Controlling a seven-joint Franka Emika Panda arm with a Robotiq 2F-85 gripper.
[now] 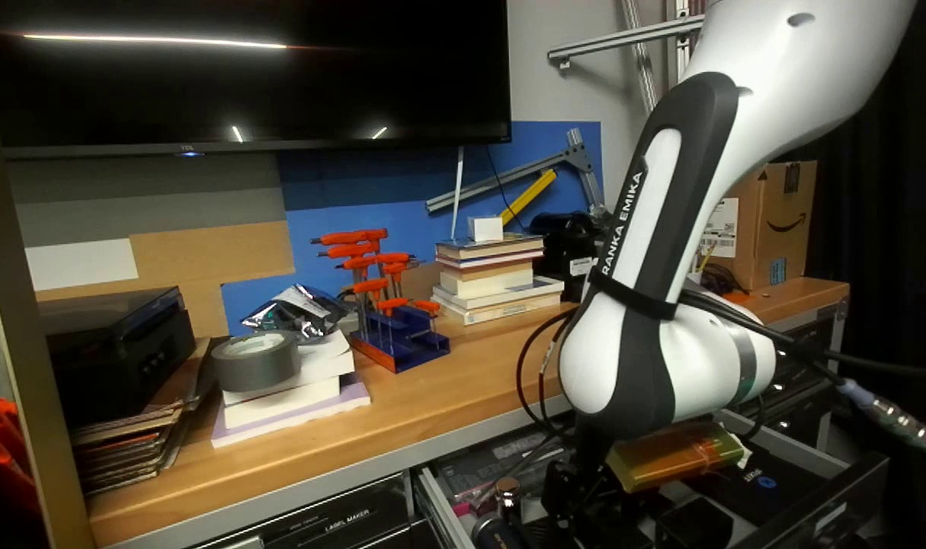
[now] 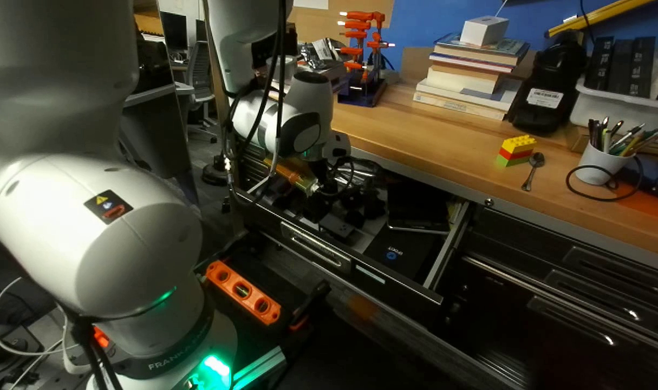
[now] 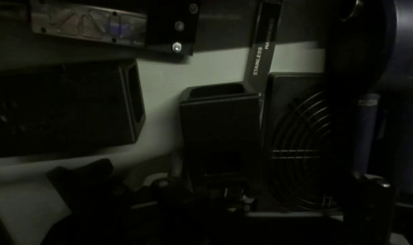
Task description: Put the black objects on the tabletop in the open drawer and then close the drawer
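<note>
The drawer (image 1: 805, 503) stands open under the light wooden tabletop (image 1: 424, 396); its front (image 2: 318, 246) also shows in an exterior view. My gripper (image 1: 581, 507) points down inside the drawer, among its contents. In the dark wrist view the fingers stand wide apart at the lower left and lower right, so the gripper (image 3: 226, 194) looks open. A black block (image 3: 221, 126) with a recessed end lies between and beyond the fingers. A second, longer black block (image 3: 63, 109) lies to the left. Both are on the drawer's pale floor. No small black block shows on the tabletop.
The drawer also holds a round fan grille (image 3: 298, 149), a flat black box (image 2: 399, 249) and a dark bottle-like tool (image 1: 497, 526). On the tabletop are stacked books (image 1: 493, 278), a hex-key rack (image 1: 398, 335), toy bricks (image 2: 517, 150), a spoon (image 2: 533, 168) and a pen cup (image 2: 602, 162).
</note>
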